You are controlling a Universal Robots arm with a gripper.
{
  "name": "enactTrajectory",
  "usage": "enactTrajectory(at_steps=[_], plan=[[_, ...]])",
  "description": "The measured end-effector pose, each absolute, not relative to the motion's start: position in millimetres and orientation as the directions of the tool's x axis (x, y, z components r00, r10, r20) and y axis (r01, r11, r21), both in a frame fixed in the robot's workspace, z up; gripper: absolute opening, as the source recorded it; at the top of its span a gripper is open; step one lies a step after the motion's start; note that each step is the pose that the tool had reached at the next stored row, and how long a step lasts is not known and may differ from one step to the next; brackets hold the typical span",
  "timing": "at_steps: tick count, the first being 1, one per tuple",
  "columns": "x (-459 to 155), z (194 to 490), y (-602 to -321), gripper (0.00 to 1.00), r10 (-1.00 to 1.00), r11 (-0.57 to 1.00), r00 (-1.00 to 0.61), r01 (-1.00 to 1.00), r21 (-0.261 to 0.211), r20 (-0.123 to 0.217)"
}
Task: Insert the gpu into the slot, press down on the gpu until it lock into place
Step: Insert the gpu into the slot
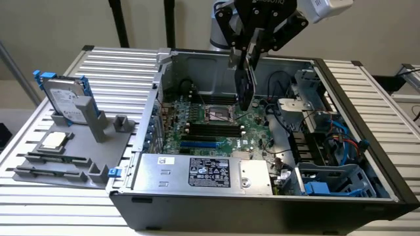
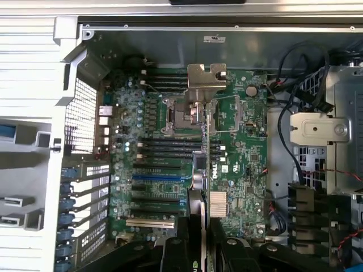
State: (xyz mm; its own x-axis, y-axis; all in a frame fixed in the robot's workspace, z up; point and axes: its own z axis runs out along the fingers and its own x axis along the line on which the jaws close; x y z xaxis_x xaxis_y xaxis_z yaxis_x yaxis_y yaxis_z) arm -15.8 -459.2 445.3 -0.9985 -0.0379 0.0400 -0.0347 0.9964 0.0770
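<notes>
Gripper [image 1: 247, 58] clamped on gpu [image 1: 244, 91]; card hangs upright over mobo [image 1: 256, 123] in the case, apart from blue slot [image 1: 198, 145], not seated.

Hard drive [image 1: 64, 98] stands upright in grey rack [image 1: 78, 164].

Oblique exterior, overhead wrist, common motherboard [image 1: 196, 118] [image 2: 249, 153]

The gpu [image 1: 244, 87] has a bare silver metal bracket [image 2: 205, 79]; the slot [image 1: 198, 145] is smooth blue plastic.
</notes>
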Motion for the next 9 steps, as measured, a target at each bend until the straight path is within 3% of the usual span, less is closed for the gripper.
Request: enactTrajectory(at_steps=[9], plan=[[-15.8, 445.3, -459.2, 0.26, -0.199, 0.978, -0.979, -0.196, 0.077, 0.040]])
